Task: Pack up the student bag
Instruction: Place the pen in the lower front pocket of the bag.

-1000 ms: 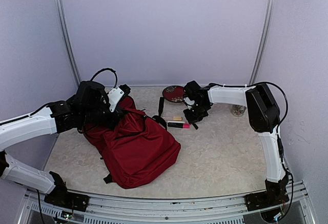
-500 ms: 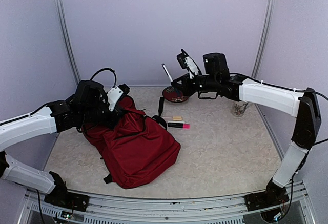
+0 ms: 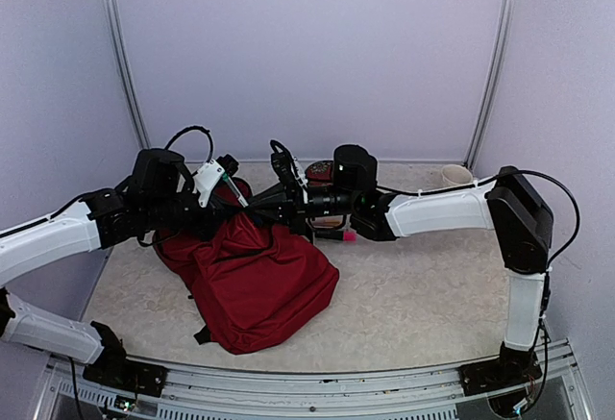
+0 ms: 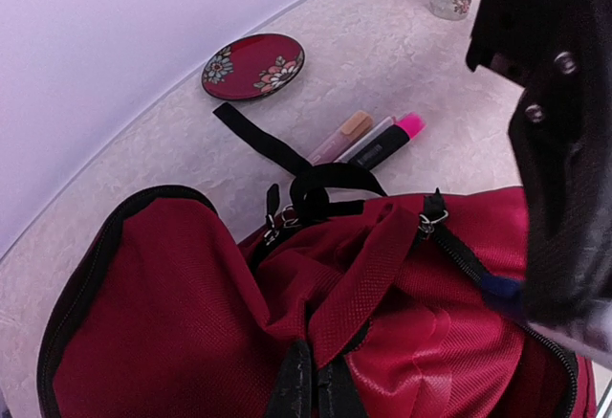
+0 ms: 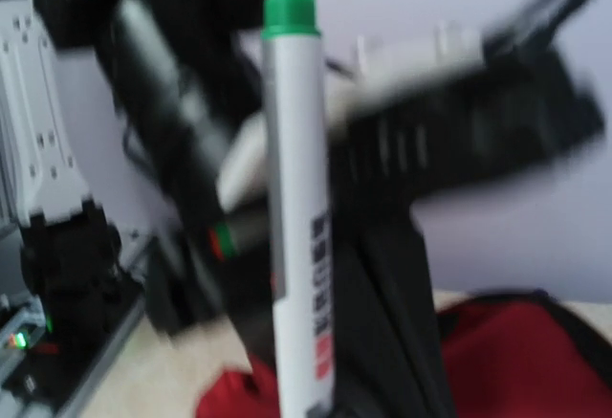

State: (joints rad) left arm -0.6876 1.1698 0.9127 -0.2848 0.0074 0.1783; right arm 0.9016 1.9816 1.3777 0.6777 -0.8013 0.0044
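On the near-left of the table (image 3: 423,295), the student bag (image 3: 259,281) lies flat: dark red, with its open mouth at the far end. Left gripper (image 4: 314,359) is at that mouth, jaws narrow, pinching a fold of red fabric by the rim. Right gripper (image 3: 256,210) extends from the right, just above the opening, clamped on a white marker (image 5: 292,198) with a green cap. Beyond the bag, two highlighters (image 4: 378,136) lie side by side, one pink-tipped. Farther, a red flowered plate (image 4: 253,66). Far right, a cup (image 3: 455,177).
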